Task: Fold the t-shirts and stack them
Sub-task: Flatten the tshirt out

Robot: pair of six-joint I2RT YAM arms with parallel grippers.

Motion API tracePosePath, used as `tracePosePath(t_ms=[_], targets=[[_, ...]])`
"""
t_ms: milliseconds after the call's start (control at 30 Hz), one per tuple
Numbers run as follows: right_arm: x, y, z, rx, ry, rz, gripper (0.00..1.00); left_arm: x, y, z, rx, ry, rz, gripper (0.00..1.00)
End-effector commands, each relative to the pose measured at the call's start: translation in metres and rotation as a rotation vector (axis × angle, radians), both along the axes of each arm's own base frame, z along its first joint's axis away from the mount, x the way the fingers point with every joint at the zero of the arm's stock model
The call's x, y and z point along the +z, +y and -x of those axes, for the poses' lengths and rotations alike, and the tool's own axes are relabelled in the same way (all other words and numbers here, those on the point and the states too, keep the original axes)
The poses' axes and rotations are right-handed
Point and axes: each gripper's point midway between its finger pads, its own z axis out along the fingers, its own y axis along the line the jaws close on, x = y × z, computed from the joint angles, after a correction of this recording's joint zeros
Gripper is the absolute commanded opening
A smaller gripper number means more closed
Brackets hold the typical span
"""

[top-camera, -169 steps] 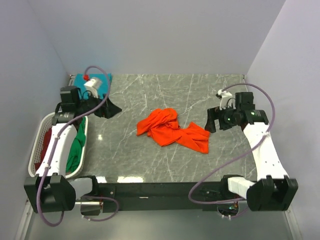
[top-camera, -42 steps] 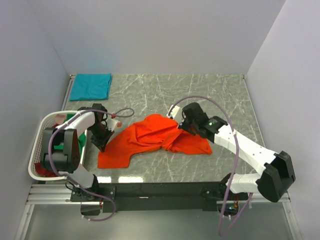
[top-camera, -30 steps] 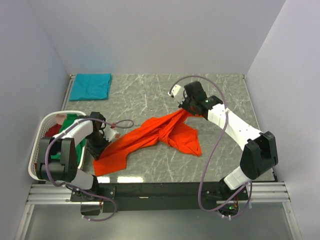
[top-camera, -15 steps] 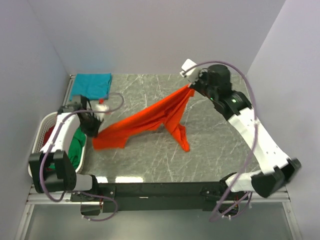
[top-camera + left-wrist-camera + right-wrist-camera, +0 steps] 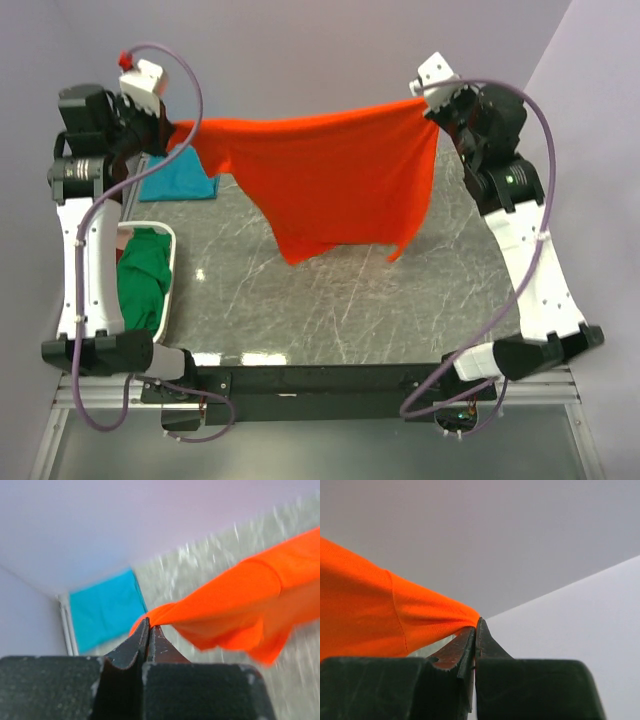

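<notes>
The orange t-shirt [image 5: 325,175] hangs spread in the air above the table, stretched between both grippers. My left gripper [image 5: 178,132] is shut on its left upper corner; in the left wrist view the gripper [image 5: 148,624] pinches the orange cloth [image 5: 235,600] at the tips. My right gripper [image 5: 430,102] is shut on the right upper corner, and in the right wrist view the gripper [image 5: 476,623] clamps the orange hem [image 5: 395,615]. A teal t-shirt [image 5: 180,180] lies folded at the back left, seen as teal cloth [image 5: 105,610] below the left wrist. A green t-shirt [image 5: 140,275] fills the basket.
A white slatted laundry basket [image 5: 172,262] stands at the table's left edge with the green cloth in it. The marble table top [image 5: 330,300] lies bare beneath the hanging shirt. Plain walls [image 5: 300,50] close the back and sides.
Both arms have risen and pulled apart, lifting the orange t-shirt off the table until it hangs flat and stretched between them. Earlier it lay crumpled on the table.
</notes>
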Motion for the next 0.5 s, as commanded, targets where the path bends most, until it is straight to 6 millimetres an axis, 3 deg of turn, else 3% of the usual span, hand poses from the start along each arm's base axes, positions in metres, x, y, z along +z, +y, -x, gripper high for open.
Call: tracePosePath(t_ms=[0, 67, 133, 167, 233, 267, 300, 333, 367, 400, 433, 467], targets=[[0.061, -0.012, -0.012, -0.057, -0.155, -0.017, 0.00, 0.046, 0.003, -0.034, 0.028, -0.115, 0.065, 0.00], [0.058, -0.007, -0.017, -0.033, -0.124, -0.031, 0.00, 0.065, -0.005, -0.035, -0.027, -0.150, 0.056, 0.00], [0.062, -0.005, 0.003, 0.001, -0.120, -0.053, 0.00, 0.064, -0.013, -0.022, -0.092, -0.150, 0.019, 0.00], [0.052, -0.005, 0.014, 0.017, -0.090, -0.057, 0.00, 0.052, -0.016, -0.003, -0.131, -0.137, -0.036, 0.00], [0.010, 0.001, 0.048, 0.099, -0.013, -0.035, 0.00, 0.023, -0.022, 0.023, -0.194, -0.093, -0.098, 0.00], [-0.015, 0.003, 0.061, 0.134, 0.037, -0.007, 0.00, -0.011, -0.022, 0.048, -0.237, -0.053, -0.180, 0.00], [-0.078, 0.011, 0.067, 0.192, 0.168, 0.029, 0.00, -0.045, -0.024, 0.069, -0.275, 0.042, -0.195, 0.00], [-0.088, 0.012, 0.095, 0.230, 0.161, 0.050, 0.00, -0.070, -0.025, 0.086, -0.314, 0.096, -0.229, 0.00], [-0.115, 0.012, 0.105, 0.248, 0.207, 0.089, 0.00, -0.116, -0.026, 0.113, -0.380, 0.175, -0.287, 0.00], [-0.174, 0.013, 0.113, 0.268, 0.324, 0.122, 0.00, -0.147, -0.029, 0.135, -0.423, 0.259, -0.293, 0.00], [-0.192, 0.014, 0.127, 0.290, 0.344, 0.134, 0.00, -0.173, -0.028, 0.149, -0.445, 0.316, -0.313, 0.00], [-0.218, 0.020, 0.136, 0.326, 0.398, 0.159, 0.00, -0.218, -0.027, 0.170, -0.497, 0.401, -0.345, 0.00]])
